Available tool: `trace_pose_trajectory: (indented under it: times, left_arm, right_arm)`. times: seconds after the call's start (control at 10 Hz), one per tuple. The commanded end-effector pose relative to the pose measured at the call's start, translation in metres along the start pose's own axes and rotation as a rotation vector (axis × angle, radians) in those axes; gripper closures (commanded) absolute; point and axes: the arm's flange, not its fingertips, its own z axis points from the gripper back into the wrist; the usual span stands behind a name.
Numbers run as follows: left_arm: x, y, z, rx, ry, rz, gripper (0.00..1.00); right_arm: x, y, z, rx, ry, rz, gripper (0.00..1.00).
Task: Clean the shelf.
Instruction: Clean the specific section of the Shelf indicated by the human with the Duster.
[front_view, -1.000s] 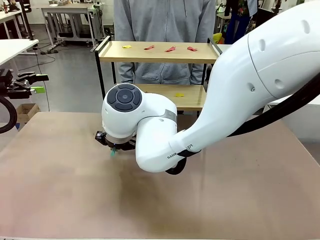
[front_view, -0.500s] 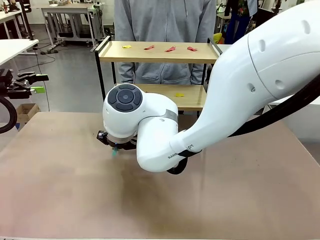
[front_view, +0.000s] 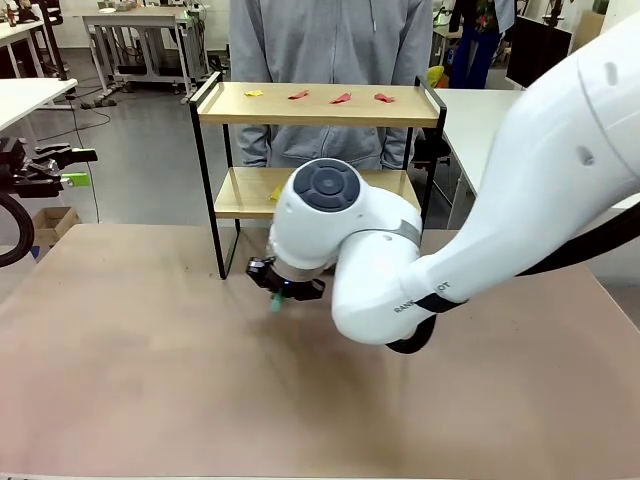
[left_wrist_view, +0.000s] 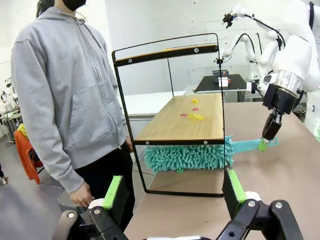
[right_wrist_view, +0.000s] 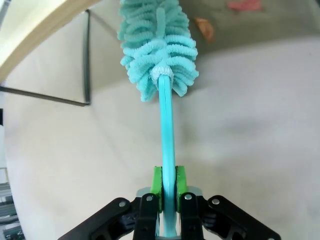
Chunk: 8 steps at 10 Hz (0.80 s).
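Note:
The shelf (front_view: 320, 105) stands at the table's far edge, with red and yellow scraps (front_view: 341, 98) on its top board. From the side, the shelf (left_wrist_view: 175, 125) carries more scraps (left_wrist_view: 195, 116) on its lower board. My right gripper (front_view: 282, 290) is shut on the handle of a teal duster (right_wrist_view: 167, 130). The fluffy duster head (left_wrist_view: 187, 156) sits just below the lower board's edge, above the table. My right gripper (left_wrist_view: 270, 131) hangs in front of the shelf, fingers pointing down. My left gripper (left_wrist_view: 174, 187) is open and holds nothing, off to the side (front_view: 80, 167).
A person in a grey hoodie (front_view: 330, 40) stands right behind the shelf, a hand (left_wrist_view: 82, 199) hanging near my left fingers. The brown table (front_view: 150, 380) stretches in front. Two reddish scraps (right_wrist_view: 205, 27) lie past the duster head. White tables stand farther back.
My right arm has swung to the right along the shelf with the duster, uncovering the shelf's lower left part. The left gripper has stayed put.

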Motion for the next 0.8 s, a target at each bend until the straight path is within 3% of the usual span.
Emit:
trace_pose_trajectory:
  times: [0.0, 0.3, 0.7]
  left_arm:
    - [0.003, -0.001, -0.001, -0.004, 0.002, -0.005, 0.0]
    - [0.003, -0.001, -0.001, -0.004, 0.002, -0.005, 0.0]
    - [0.003, -0.001, -0.001, -0.004, 0.002, -0.005, 0.0]
  right_arm:
    - [0.017, -0.029, 0.024, -0.02, 0.029, -0.012, 0.86]
    - [0.041, -0.064, 0.045, -0.033, 0.044, -0.034, 0.86]
    - [0.068, -0.102, 0.061, -0.186, 0.057, -0.026, 0.86]
